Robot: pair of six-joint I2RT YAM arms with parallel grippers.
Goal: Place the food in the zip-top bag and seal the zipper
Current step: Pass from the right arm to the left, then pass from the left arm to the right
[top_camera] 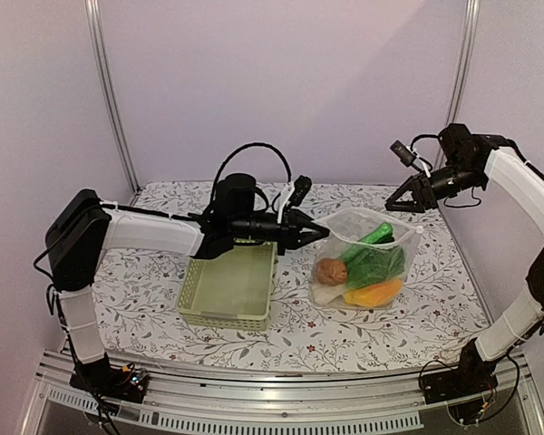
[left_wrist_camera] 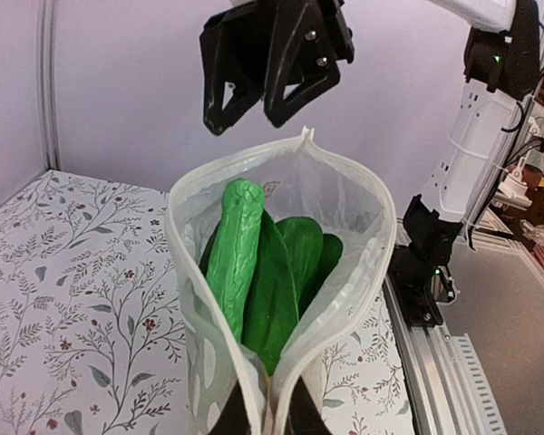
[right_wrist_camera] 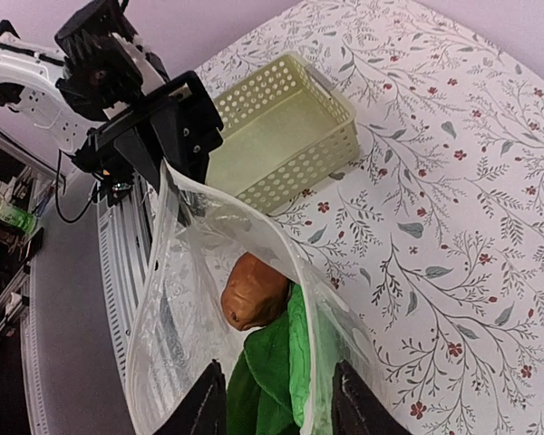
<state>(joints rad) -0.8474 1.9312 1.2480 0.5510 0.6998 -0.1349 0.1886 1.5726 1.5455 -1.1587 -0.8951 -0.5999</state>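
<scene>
**A:** From above, what is the bag [top_camera: 374, 222] doing?

**B:** It is standing on the floral surface [top_camera: 435, 299], mouth gaping, just right of the basket [top_camera: 228, 288]. The food [top_camera: 370, 265] is sitting inside it (green pieces, a brown one, an orange-yellow one at the bottom).

**A:** And the arms?

**B:** The left end effector [top_camera: 318, 232] is pinching the bag's left rim. The right end effector [top_camera: 397, 207] is hanging above the right rim, fingers spread, gripping nothing.

**A:** What is the left wrist camera showing?

**B:** Its own fingers are clamping the near rim at the bottom of the frame. The zipper [left_wrist_camera: 236, 160] is running round the wide-open mouth, unsealed. Green food is leaning inside, and the right end effector is hovering just over the far corner, jaws parted.

**A:** And the right wrist?

**B:** Its fingers are standing well apart at the bottom edge, and the bag's open mouth is showing between them. The brown piece is lying beside the greens. The left end effector is gripping the far corner, beside the basket.
</scene>
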